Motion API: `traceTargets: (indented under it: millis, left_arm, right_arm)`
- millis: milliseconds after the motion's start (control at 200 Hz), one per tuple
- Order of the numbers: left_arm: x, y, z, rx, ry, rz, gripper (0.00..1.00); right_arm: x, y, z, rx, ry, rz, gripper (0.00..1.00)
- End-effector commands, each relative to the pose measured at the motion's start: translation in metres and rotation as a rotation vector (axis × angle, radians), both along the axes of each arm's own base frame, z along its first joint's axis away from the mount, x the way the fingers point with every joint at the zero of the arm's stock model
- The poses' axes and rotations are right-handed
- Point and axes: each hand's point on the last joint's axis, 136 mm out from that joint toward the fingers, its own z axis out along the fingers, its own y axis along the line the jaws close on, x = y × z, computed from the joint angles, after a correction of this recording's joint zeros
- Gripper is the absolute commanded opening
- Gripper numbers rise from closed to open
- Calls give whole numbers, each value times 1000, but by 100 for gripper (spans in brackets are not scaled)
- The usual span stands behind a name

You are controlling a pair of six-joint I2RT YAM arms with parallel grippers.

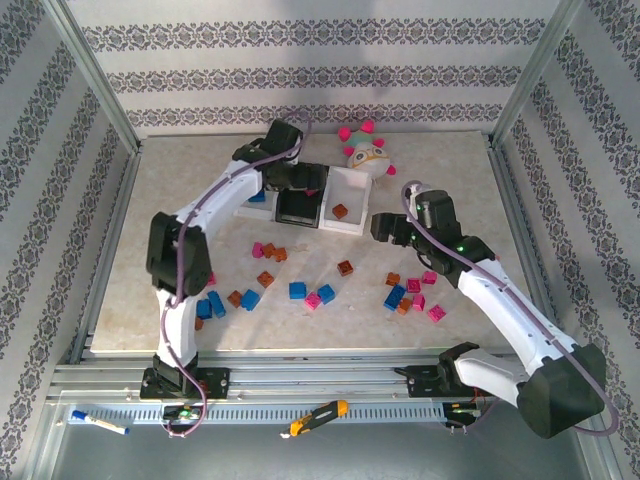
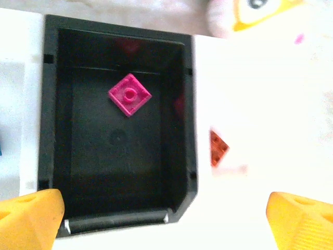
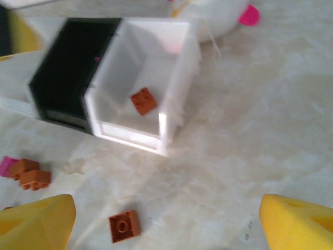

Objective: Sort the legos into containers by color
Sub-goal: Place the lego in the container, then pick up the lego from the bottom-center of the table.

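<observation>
Black plastic walls mark the middle container (image 2: 52, 104), which sits directly below our left claw (image 2: 166, 224). We see one magenta brick (image 2: 129, 94) lying flat on its floor. That claw's yellow fingers stand wide apart, holding nothing. Our right claw (image 3: 166, 221) is likewise spread and empty above the surface (image 3: 270, 130). Ahead of it, slightly left, the white container (image 3: 156, 41) holds an orange brick (image 3: 143, 101). A loose orange brick (image 3: 124, 226) lies near its left finger.
</observation>
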Motion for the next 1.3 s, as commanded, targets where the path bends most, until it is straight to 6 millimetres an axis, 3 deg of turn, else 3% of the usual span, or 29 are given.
traceTargets:
  millis: [0,240,495,734,969,1169,1294]
  left_arm:
    - [-17,-37,43,-65,-249,-219,99]
    - [-102,-69,59,-107,-490,-547,99]
    - [-157,-84,45,-73,-531,-764,99]
    - [-182,-89,37,-90,-528,-869,99]
    - [-192,-87,30,-107,-500,-900,99]
    - [-193,-84,30,-94,-506,-895,99]
    - [-193,-81,30,-94,-511,-868,99]
  right_arm:
    - [-7,-11,-22,-54,95,-17,91]
    - [-26,-13,-72,-73,365,-60,89]
    - [-40,-1,-116,-58,539,-70,78]
    - [-54,2,-144,-85,669,-104,73]
    - [-58,8,-165,-115,716,-117,66]
    - [-56,10,-168,-140,719,-128,49]
    - [-52,12,-155,-141,674,-123,41]
